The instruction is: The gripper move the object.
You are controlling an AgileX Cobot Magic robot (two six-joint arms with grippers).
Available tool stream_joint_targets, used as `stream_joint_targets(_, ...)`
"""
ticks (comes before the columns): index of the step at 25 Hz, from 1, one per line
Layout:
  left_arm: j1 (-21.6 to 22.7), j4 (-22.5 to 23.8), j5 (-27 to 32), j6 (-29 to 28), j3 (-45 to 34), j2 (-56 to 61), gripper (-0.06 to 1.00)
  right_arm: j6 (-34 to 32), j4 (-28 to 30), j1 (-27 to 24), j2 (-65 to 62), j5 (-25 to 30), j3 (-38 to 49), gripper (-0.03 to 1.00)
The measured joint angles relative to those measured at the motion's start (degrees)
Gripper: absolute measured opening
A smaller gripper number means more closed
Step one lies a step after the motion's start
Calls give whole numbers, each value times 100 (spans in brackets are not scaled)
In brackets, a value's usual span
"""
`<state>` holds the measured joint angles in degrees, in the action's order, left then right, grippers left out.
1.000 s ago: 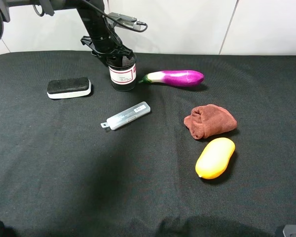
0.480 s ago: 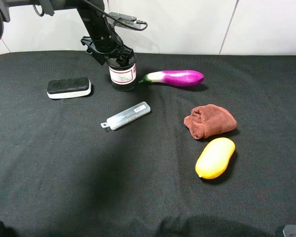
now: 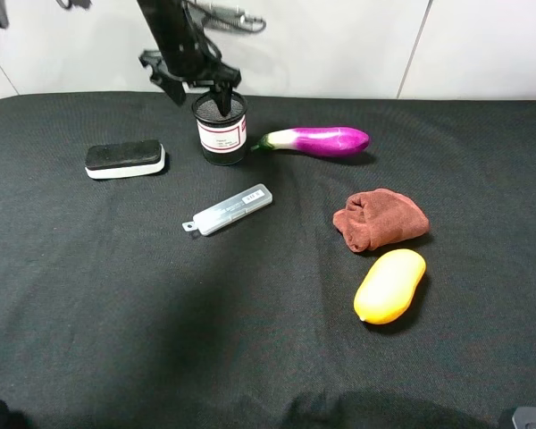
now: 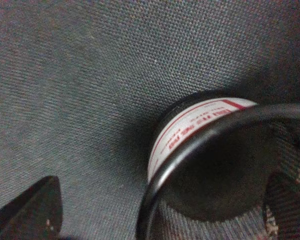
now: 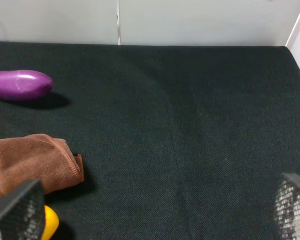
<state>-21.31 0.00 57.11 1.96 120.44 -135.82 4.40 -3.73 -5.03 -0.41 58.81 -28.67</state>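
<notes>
The object, a black wire-mesh pen cup (image 3: 221, 134) with a white red-bordered label, stands upright at the back of the black cloth. My left gripper (image 3: 199, 93) hangs just over its rim, open. One finger is left of the cup, the other over its mouth, and neither grips it. In the left wrist view the cup's rim and label (image 4: 190, 131) fill the middle, with a dark finger (image 4: 30, 210) on each side. My right gripper (image 5: 152, 217) is open and empty over bare cloth, away from the cup.
A black-and-white eraser block (image 3: 125, 159) lies left of the cup. A grey flat case (image 3: 228, 209) lies in front of it and a purple eggplant (image 3: 317, 140) just to its right. A brown cloth (image 3: 380, 219) and a yellow fruit (image 3: 390, 284) lie at right.
My left gripper has risen from around the cup's rim to just above it. The cup stands in the same spot. Nothing else has moved.
</notes>
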Motion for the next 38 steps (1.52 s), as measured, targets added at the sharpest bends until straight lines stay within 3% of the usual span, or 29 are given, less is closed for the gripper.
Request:
stream_joint_targets(9, 0, 256, 1021, -39, 504, 655, 84, 0, 0, 0, 0, 0, 0, 69)
stream_joint_targets(20, 17, 397, 1047, -94, 131, 1658, 84, 0, 0, 0, 0, 0, 0, 69)
stream_joint_targets(26, 306, 401, 1047, -96, -1094, 2577, 84, 0, -5, 0, 0, 0, 0, 69)
stream_joint_targets(38, 1621, 413, 1037, -100, -4954, 5846, 84, 0, -5, 0, 0, 0, 0, 69)
